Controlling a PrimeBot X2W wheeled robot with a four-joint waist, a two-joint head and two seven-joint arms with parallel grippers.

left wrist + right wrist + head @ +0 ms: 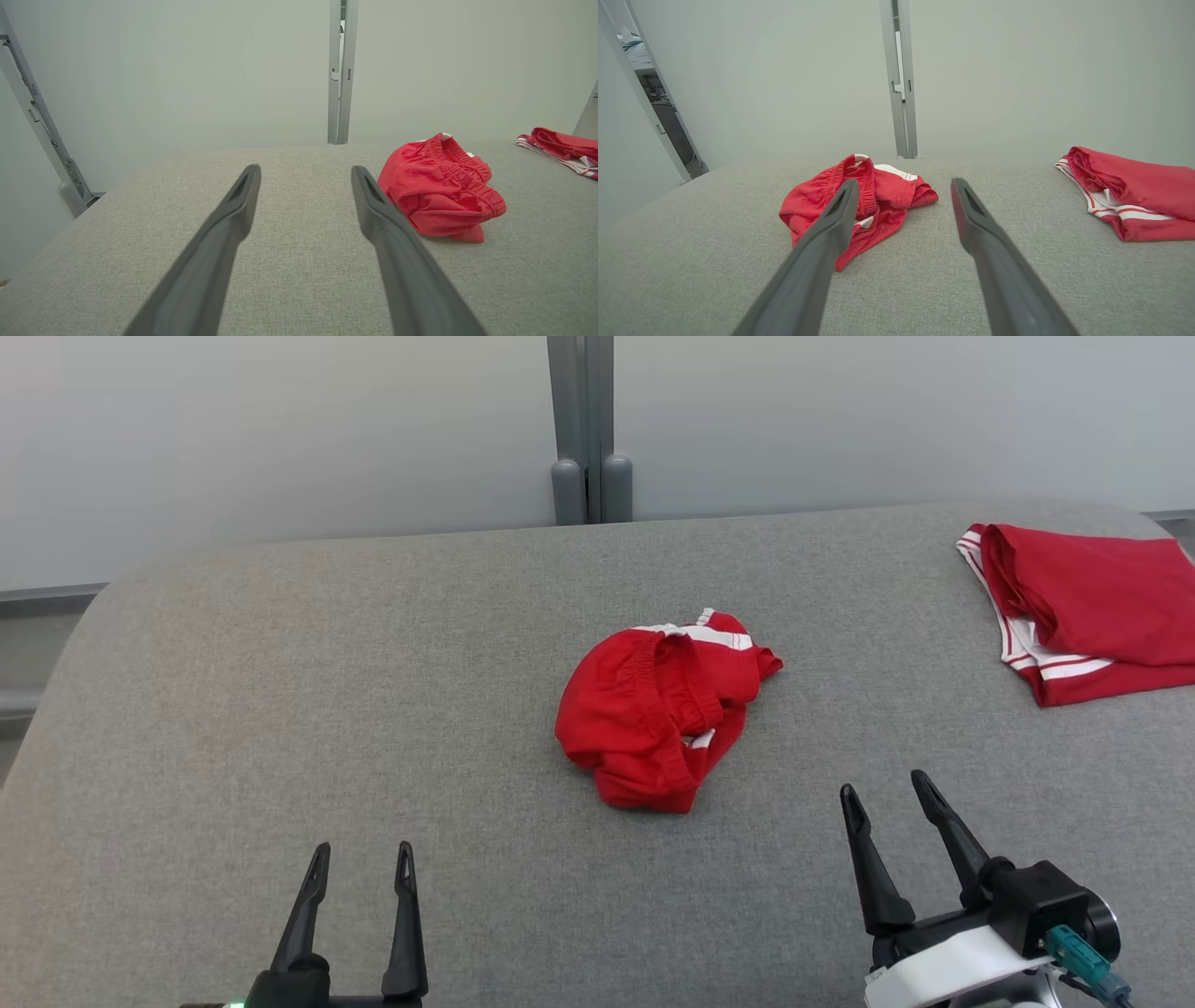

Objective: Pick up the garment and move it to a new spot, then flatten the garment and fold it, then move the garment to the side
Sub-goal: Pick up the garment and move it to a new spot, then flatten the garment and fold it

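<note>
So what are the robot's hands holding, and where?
Nothing. The left hand and right hand are open, empty; the crumpled red fabric shorts lie untouched.
</note>
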